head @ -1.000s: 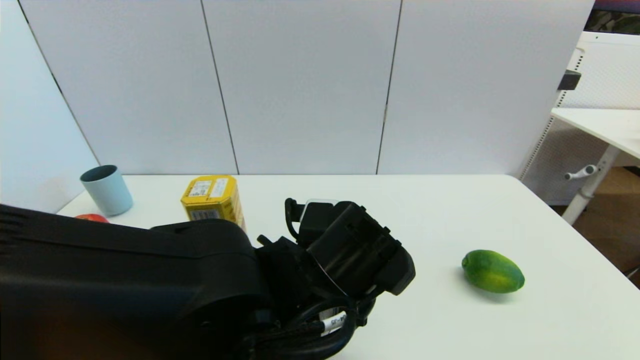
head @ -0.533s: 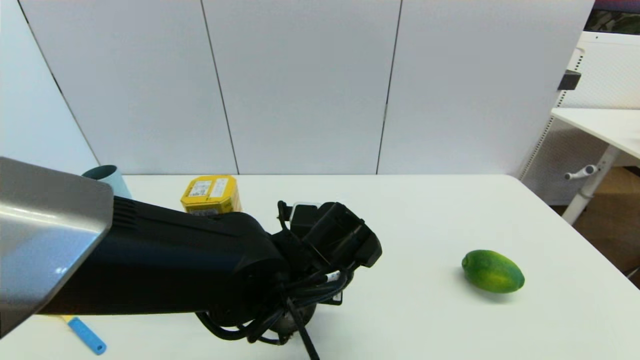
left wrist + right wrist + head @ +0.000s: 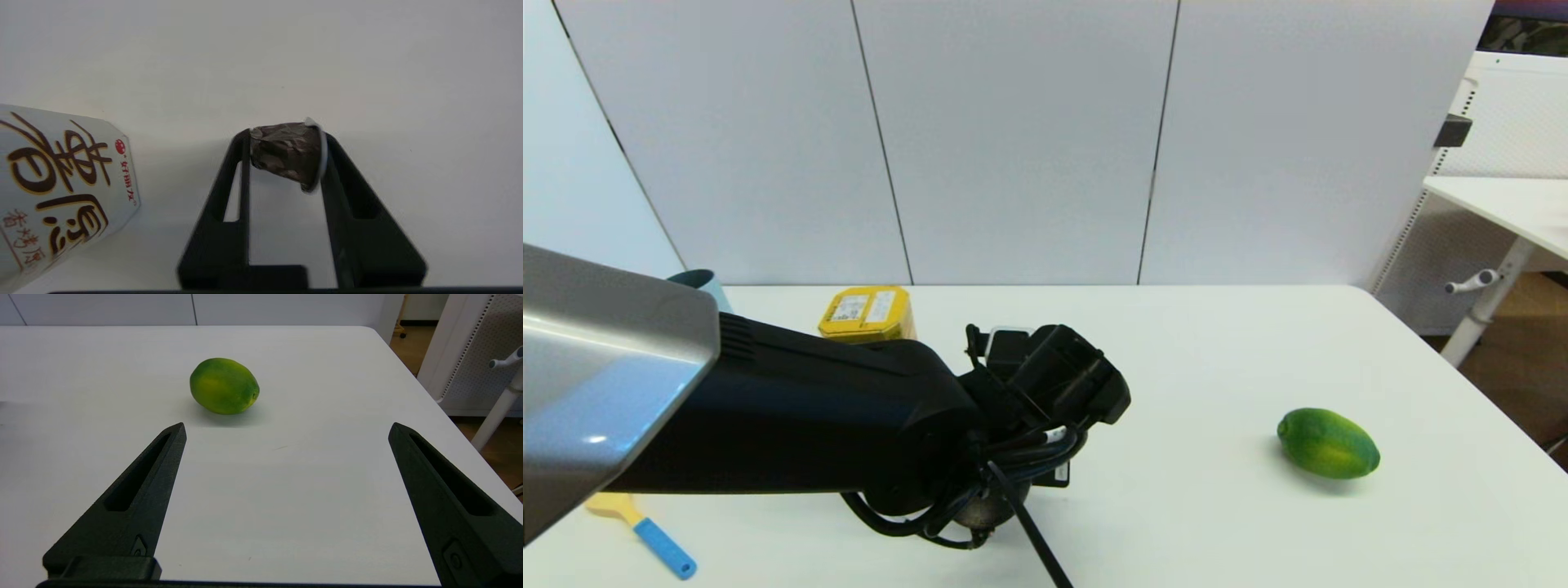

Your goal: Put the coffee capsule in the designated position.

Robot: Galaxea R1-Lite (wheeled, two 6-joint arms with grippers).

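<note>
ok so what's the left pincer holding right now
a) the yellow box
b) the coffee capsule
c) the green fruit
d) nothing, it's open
b: in the left wrist view the left pincer is closed on the coffee capsule, its foil rim against one finger, above bare white table.

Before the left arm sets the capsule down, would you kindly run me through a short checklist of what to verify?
1. Grip: the coffee capsule sits between the left claw fingertips, tilted: ok.
2. Tabletop beneath the capsule bare: ok in the left wrist view.
3. Clearance from the printed carton: apart from the claw: ok.
4. Capsule touching the table: cannot tell.
5. Right claw open, parked near the lime, away from the work: ok.
6. Head view of the capsule: blocked by the left arm: not ok.
</note>
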